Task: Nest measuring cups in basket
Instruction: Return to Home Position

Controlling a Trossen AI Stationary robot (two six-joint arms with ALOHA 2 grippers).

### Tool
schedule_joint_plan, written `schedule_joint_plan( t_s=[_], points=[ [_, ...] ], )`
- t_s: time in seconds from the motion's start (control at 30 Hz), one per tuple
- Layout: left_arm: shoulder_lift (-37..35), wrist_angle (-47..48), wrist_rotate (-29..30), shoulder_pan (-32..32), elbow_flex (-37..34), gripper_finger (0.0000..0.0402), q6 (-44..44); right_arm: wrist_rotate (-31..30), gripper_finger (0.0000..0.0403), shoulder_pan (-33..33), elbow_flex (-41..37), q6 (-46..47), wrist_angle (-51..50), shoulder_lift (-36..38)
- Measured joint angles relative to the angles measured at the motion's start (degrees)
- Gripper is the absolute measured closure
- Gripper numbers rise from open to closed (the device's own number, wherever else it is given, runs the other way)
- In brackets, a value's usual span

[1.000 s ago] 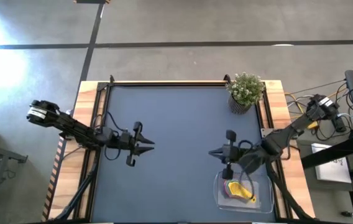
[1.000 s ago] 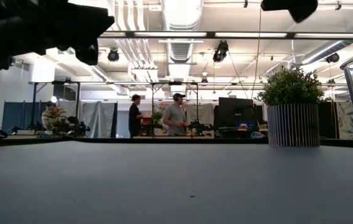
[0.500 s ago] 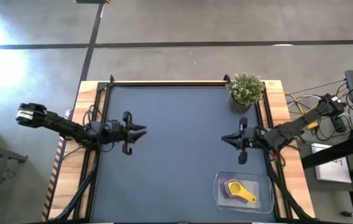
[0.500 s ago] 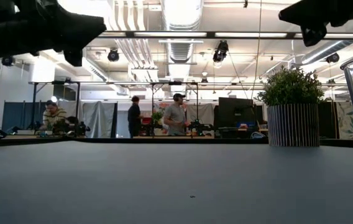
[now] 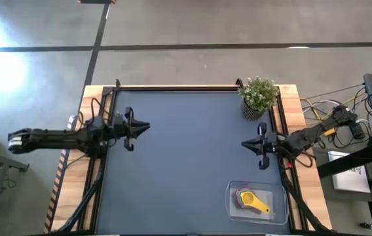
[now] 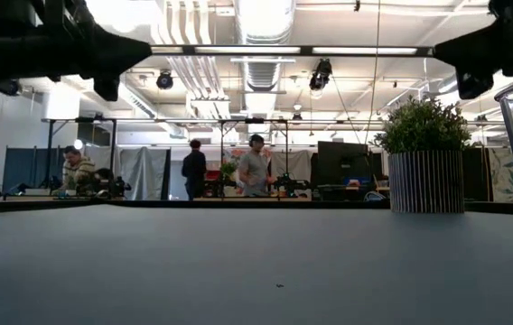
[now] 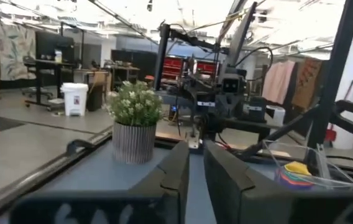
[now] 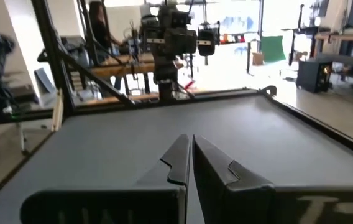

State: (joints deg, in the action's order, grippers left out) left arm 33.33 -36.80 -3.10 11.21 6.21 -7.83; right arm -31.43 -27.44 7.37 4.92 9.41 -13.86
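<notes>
- The right gripper (image 5: 245, 144) hangs above the table (image 5: 186, 170) near its right edge. Its fingers are together, hold nothing and point toward the table's middle.
- The left gripper (image 5: 145, 126) faces it from the far side, well apart, also closed up and empty. Neither needs to open for the trip home, I judge.
- The basket (image 5: 258, 185) sits beside the right gripper, off to one side of its fingers and apart from them. The measuring cups (image 5: 253, 200) lie nested inside, with the yellow one on top.
- To do this well, draw the right arm straight back along its own line. Do not swing it sideways over the basket, since a nudge could shift the stack.
- The potted plant (image 5: 259, 96) stands on the right gripper's other side, near the arm. Keep the elbow from drifting toward it.
- The left arm has only bare table near it, so a slow, level retreat should do.
</notes>
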Motion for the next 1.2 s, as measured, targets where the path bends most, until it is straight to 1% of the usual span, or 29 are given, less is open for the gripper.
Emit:
schedule_joint_plan(
  t_s=[0.13, 0.23, 0.3, 0.4, 0.47, 0.57, 0.77, 0.9, 1.1, 1.2],
  points=[
    [-5.0, 8.6, -2.1, 2.3, 2.9, 0.0396, 2.0, 0.5, 0.0394, 0.0, -3.0, -1.6, -1.6, 5.8],
    [-8.3, 15.2, -2.2, 3.0, 4.1, 0.0399, 3.5, 0.5, 0.0394, 0.0, -5.4, -1.8, -2.5, 9.8],
    [-10.3, 18.7, -2.2, 3.2, 4.2, 0.0400, 3.8, 0.7, 0.0394, 0.0, -6.7, -1.3, -5.3, 12.2],
    [-12.6, 21.8, -2.2, 3.2, 3.1, 0.0401, 3.6, 2.2, 0.0394, 0.0, -6.6, -1.7, -5.2, 13.2],
    [-13.7, 22.6, -2.3, 3.2, 1.9, 0.0401, 3.2, 3.4, 0.0394, 0.0, -6.7, -2.5, -5.3, 13.5],
    [-15.5, 22.9, -2.3, 3.2, -0.4, 0.0401, 2.9, 3.4, 0.0394, 0.1, -6.7, -2.6, -5.6, 12.9],
    [-19.4, 22.8, -2.3, 3.2, -4.0, 0.0401, 2.8, 1.2, 0.0394, 0.2, -6.7, -4.7, -5.0, 12.8],
    [-21.9, 23.2, -2.6, 3.2, -5.7, 0.0401, 2.8, 0.3, 0.0394, 2.0, -6.7, -5.4, -5.1, 12.7],
    [-23.5, 23.7, -5.0, 3.1, -5.7, 0.0402, 2.8, 5.4, 0.0394, 5.4, -6.7, -3.3, -5.7, 12.3],
    [-23.6, 23.7, -4.9, 3.1, -5.7, 0.0402, 2.8, 5.1, 0.0394, 5.6, -6.7, -3.5, -5.7, 12.0]
  ],
)
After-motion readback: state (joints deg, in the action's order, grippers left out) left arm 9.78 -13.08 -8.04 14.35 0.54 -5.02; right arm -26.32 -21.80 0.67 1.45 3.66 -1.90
